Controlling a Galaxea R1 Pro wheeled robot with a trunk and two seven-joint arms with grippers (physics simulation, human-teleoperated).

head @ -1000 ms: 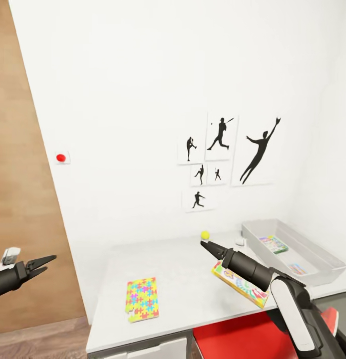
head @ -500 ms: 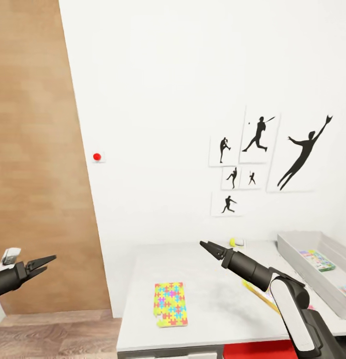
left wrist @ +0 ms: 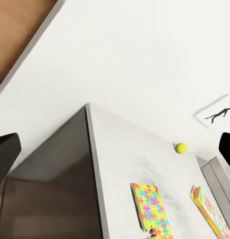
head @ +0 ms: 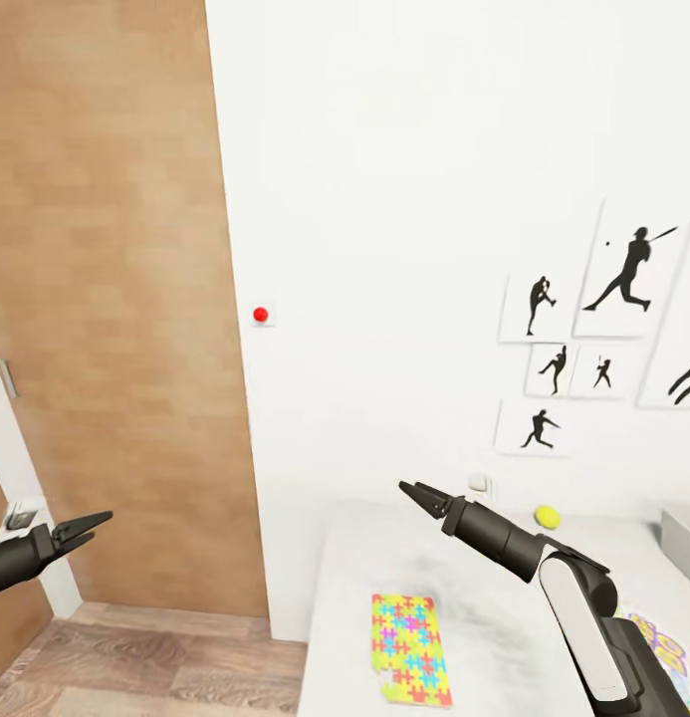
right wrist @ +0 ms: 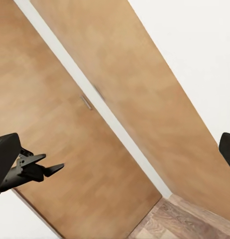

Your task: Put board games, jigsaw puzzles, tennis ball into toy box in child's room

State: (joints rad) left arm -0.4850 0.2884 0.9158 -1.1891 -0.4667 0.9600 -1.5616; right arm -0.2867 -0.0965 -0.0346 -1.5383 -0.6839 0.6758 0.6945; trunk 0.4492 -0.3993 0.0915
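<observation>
With the view swung left since a second ago, so the toy box [head: 685,533] is nearly out of frame, the empty, parted right gripper [head: 416,492] hovers above the flat, notched, multicoloured jigsaw puzzle [head: 409,647], with the small smooth tennis ball [head: 547,516] beyond; the left gripper [head: 89,522], also parted, hangs off the table [head: 345,617].

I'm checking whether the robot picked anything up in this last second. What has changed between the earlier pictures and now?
Only the view moved: the camera swung left, so the table, jigsaw puzzle and tennis ball slid right in the head view, and more of the wooden door appeared. Nothing was grasped or released. The left gripper and right gripper kept their poses, holding nothing; the toys lie where they were.
</observation>
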